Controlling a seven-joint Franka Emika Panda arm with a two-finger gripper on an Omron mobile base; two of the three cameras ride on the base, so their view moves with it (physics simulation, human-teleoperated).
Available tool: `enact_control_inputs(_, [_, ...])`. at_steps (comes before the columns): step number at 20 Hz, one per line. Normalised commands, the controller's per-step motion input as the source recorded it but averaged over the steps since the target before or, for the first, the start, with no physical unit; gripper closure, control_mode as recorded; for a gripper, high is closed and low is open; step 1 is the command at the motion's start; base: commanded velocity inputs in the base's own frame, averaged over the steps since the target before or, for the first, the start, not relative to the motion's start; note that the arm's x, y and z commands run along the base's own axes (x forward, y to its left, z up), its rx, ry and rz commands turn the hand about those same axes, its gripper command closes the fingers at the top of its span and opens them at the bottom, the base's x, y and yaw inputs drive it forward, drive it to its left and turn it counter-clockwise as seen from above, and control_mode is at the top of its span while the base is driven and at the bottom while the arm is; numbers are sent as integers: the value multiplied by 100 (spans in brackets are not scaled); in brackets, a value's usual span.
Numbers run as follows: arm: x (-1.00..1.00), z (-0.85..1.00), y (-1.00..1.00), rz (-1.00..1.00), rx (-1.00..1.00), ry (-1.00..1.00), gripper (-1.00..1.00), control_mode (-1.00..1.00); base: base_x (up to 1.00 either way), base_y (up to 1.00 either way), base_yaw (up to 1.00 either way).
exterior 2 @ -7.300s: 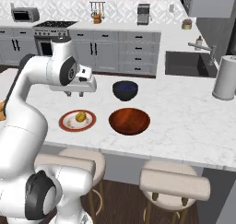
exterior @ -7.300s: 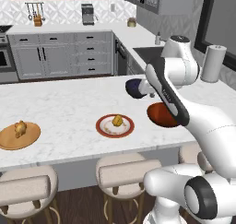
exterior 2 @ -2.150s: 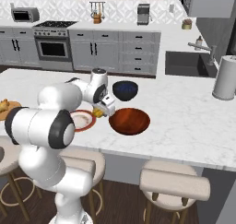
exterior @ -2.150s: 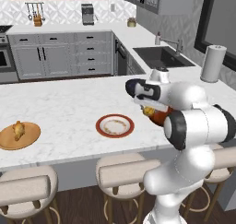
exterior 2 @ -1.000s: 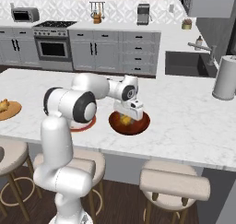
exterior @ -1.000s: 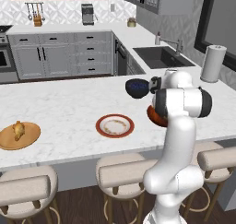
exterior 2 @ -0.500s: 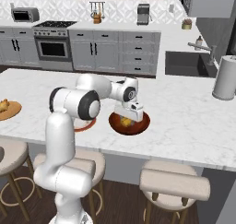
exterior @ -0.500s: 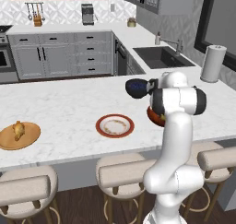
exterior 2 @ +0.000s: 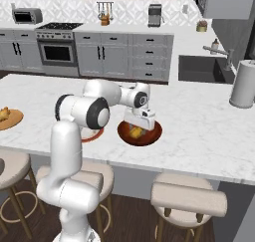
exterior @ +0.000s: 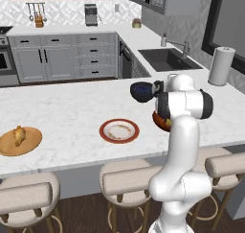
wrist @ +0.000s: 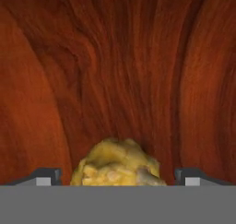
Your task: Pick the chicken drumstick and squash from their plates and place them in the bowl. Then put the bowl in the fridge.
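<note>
**Letting the squash settle in the bowl**

Our gripper (exterior 2: 139,129) hangs low over the reddish bowl (exterior 2: 152,135), and in the hand view its jaws stand wide apart, clear of the squash (wrist: 117,165), which lies on the bowl's floor between them. We judge the drop done; the lift should go straight up so neither finger nudges the piece or tips the rim. The drumstick (exterior: 18,134) waits on the wooden plate (exterior: 28,145), well apart to the left, past the white plate (exterior: 119,130).

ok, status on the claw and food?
Claw open over reddish-brown glossy bowl. Yellow-orange squash chunk lies in it. Golden-tan drumstick on wooden plate.
</note>
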Motion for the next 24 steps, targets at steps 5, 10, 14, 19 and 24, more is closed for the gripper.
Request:
enact_control_inputs(5, [-29, 21, 4, 4, 0, -3, -100, -100, 0, 0, 0])
enact_control_inputs(10, [-86, 79, 24, 10, -2, -20, -100, -100, 0, 0, 0])
enact_control_inputs(14, [-100, 43, 63, 18, -9, -19, -100, -100, 0, 0, 0])
enact_control_inputs(19, [-95, 13, 98, 25, -10, -6, -100, -100, 0, 0, 0])
enact_control_inputs(24, [-35, 20, 100, 25, 0, 0, -100, -100, 0, 0, 0])
